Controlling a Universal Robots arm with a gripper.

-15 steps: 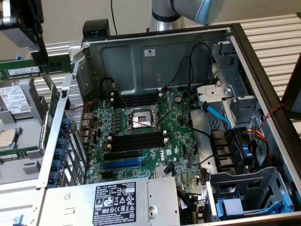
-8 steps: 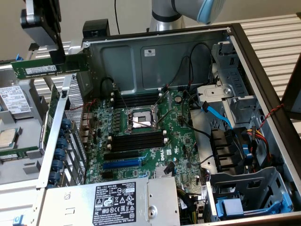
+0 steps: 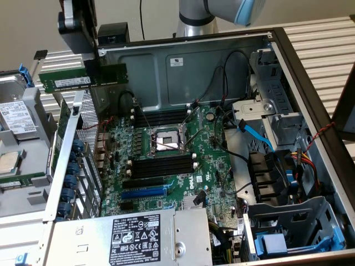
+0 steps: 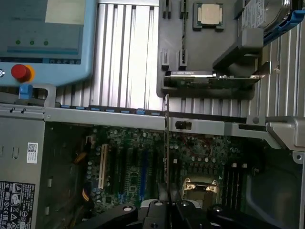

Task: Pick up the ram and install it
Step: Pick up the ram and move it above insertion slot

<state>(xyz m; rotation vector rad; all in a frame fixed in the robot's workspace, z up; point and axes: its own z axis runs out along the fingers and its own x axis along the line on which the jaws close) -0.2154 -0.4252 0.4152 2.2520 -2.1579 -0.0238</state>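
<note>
From where I stand, the gripper (image 3: 93, 67) hangs above the open computer case (image 3: 310, 94), at about ten o'clock from the processor socket (image 3: 166, 139), its jaws pinched on the ram (image 3: 66, 81). The exterior view shows the stick's broad green face, level, clear of the motherboard (image 3: 205, 160). Bare black memory slots (image 3: 163, 165) lie at six o'clock of the socket. The wrist view shows the ram (image 4: 167, 143) edge-on, a thin line running out from the gripper (image 4: 167, 204), and a loose processor (image 4: 209, 13) outside the case.
</note>
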